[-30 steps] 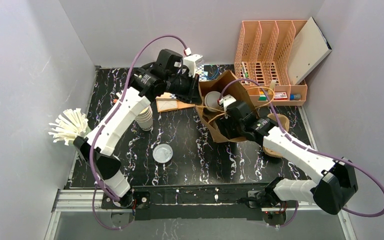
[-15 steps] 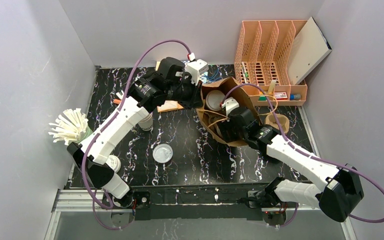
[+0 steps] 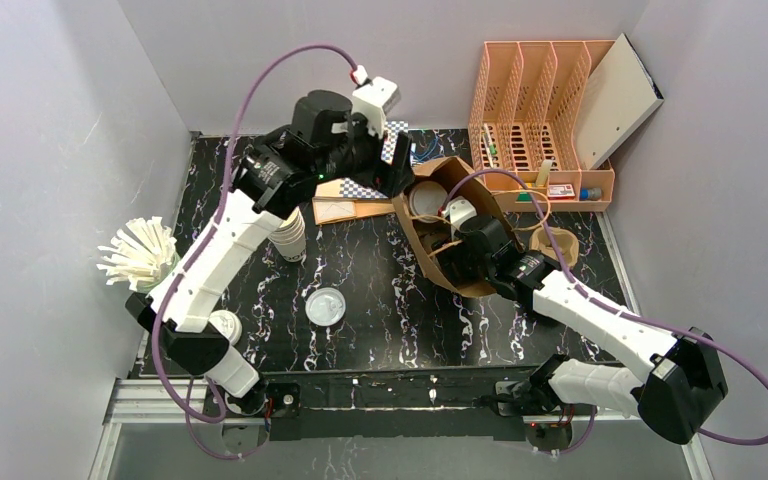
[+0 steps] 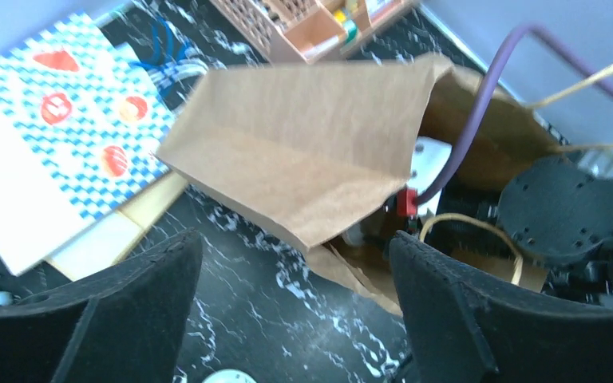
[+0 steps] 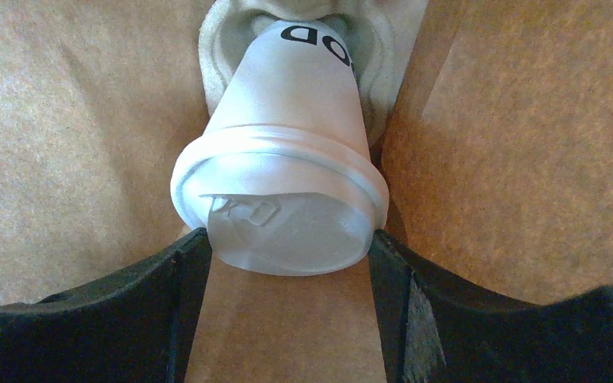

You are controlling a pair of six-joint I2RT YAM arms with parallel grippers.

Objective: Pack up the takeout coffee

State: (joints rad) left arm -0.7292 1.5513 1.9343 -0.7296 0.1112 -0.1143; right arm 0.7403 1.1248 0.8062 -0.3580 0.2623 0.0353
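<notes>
A pale takeout coffee cup (image 5: pixel 295 96) with a white sip lid (image 5: pixel 283 227) points its lid at the right wrist camera. Its base rests in a grey pulp carrier (image 5: pixel 215 48) inside the brown paper bag (image 3: pixel 430 240). My right gripper (image 5: pixel 285 239) is shut on the lid, one finger against each side. In the top view that gripper (image 3: pixel 440 255) reaches into the bag. Another round white lid (image 3: pixel 422 200) shows at the bag's far end. My left gripper (image 3: pixel 397 182) hovers open above the bag's left rim (image 4: pixel 303 152), nothing between its fingers (image 4: pixel 128 303).
An orange desk organizer (image 3: pixel 540 110) stands right behind the bag. Checkered paper (image 4: pixel 64 120) lies to the bag's left. A stack of lidless cups (image 3: pixel 290 238), a loose lid (image 3: pixel 327 305) and a white bundle of sticks (image 3: pixel 140 252) sit on the left half of the black marbled table (image 3: pixel 380 300).
My left gripper has opened, let go of the bag's rim and risen above it. The bag's mouth has narrowed. My right arm has barely moved in the bag, still holding the cup.
</notes>
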